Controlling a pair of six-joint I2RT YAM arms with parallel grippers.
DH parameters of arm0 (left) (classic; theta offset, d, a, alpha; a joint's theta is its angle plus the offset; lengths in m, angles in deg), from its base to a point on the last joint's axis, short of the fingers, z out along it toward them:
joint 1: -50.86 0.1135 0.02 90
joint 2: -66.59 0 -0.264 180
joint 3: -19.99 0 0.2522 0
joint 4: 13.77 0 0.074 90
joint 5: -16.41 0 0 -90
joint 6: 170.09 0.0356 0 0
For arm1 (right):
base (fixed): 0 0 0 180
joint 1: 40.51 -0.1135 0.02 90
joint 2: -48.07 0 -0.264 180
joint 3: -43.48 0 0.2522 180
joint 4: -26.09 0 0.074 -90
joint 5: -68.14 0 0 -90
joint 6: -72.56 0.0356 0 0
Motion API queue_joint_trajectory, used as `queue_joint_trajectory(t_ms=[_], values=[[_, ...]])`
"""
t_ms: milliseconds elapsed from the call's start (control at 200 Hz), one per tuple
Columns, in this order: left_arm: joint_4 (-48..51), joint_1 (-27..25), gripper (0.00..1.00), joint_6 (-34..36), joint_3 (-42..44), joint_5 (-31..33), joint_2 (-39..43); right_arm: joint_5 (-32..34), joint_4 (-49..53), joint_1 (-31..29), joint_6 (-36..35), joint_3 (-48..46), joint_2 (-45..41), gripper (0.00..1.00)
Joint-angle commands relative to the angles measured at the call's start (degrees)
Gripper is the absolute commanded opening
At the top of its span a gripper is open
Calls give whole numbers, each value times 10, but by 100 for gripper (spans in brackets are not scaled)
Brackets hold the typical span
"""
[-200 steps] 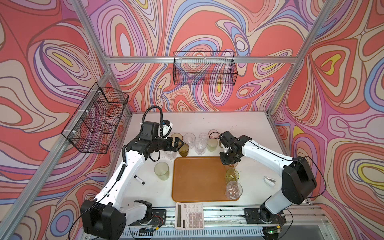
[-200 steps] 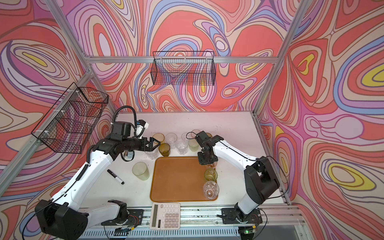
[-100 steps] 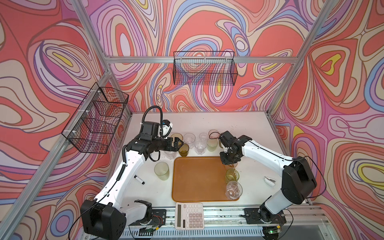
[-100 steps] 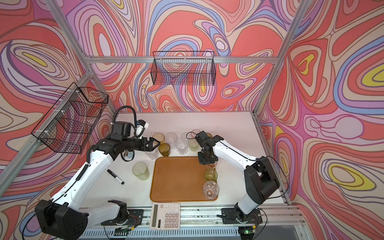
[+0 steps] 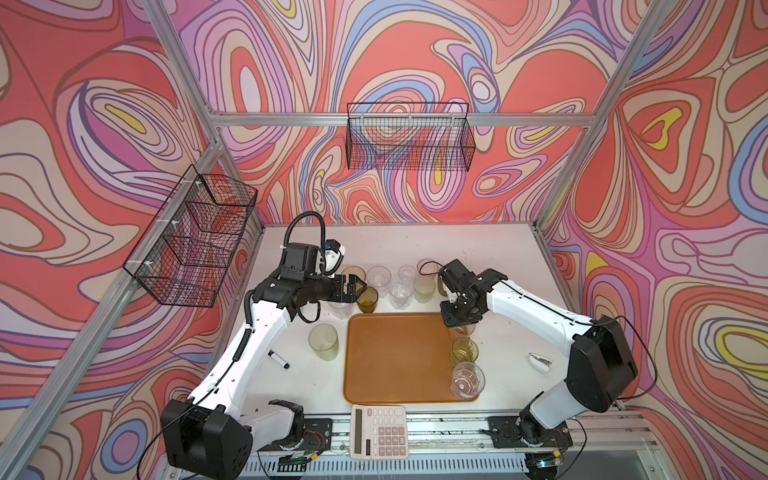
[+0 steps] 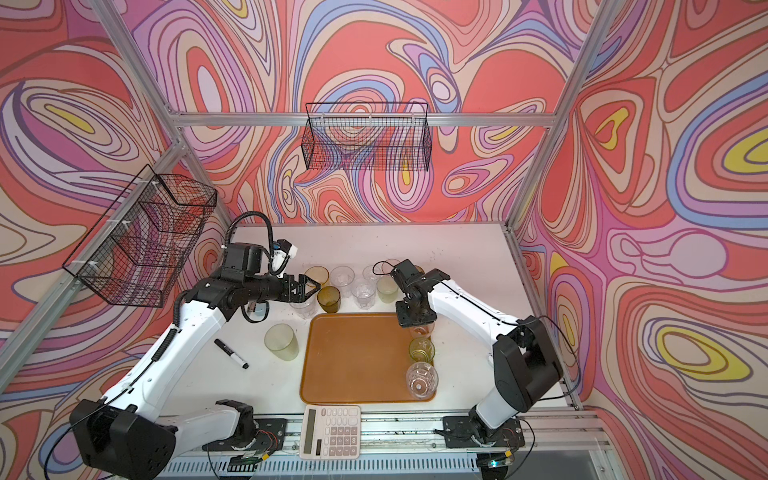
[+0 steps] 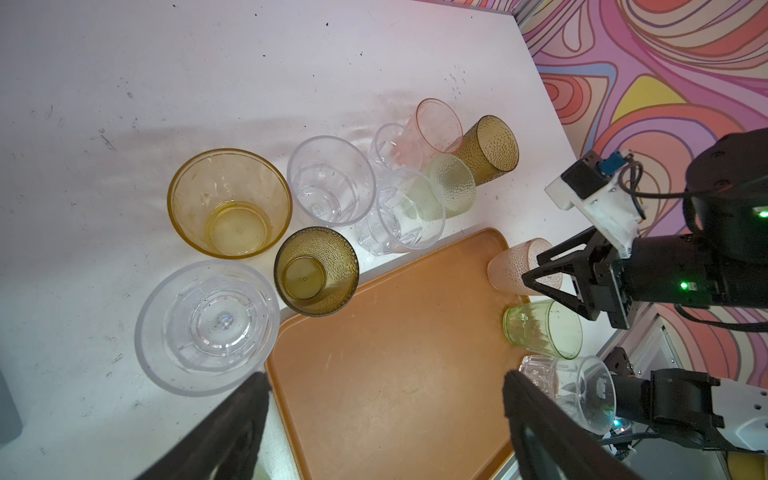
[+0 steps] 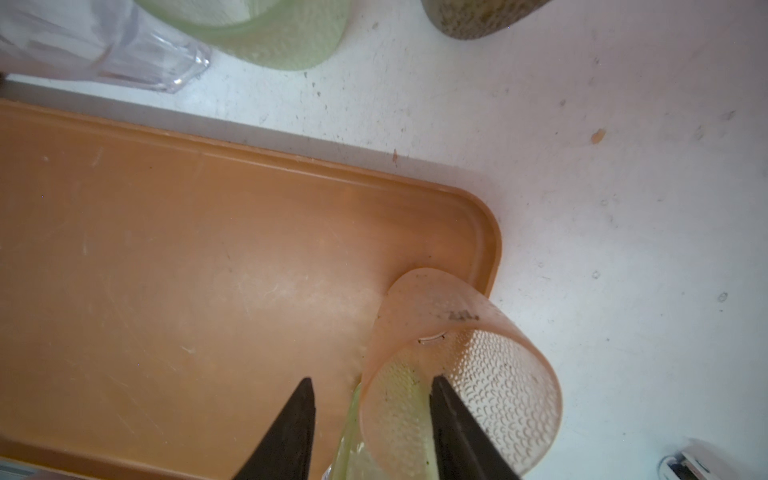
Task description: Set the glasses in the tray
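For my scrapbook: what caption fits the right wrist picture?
Right gripper open astride the rim of a dimpled see-through pink glass standing in the flat orange-brown tray.

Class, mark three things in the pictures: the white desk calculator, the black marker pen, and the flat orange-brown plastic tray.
white desk calculator (image 5: 384, 434), in a top view, on its keypad.
black marker pen (image 5: 278, 360), in a top view, mid-barrel.
flat orange-brown plastic tray (image 5: 395, 361), in a top view, bare floor.

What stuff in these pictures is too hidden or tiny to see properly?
- Pink glass: in both top views, the right arm covers most of it.
- Green glass: right wrist view, behind the pink glass and cut off by the edge.
- Small white thing beside the tray: top views, too small to name.
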Motion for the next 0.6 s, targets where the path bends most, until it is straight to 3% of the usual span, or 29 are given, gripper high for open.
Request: queue_joint_trajectory(t_ms=[0, 596], values=[[4, -3, 90, 4, -1, -3, -5, 18, 7, -4, -8, 24, -13, 48], [6, -3, 90, 5, -2, -3, -8, 57, 32, -4, -62, 137, 45, 48]])
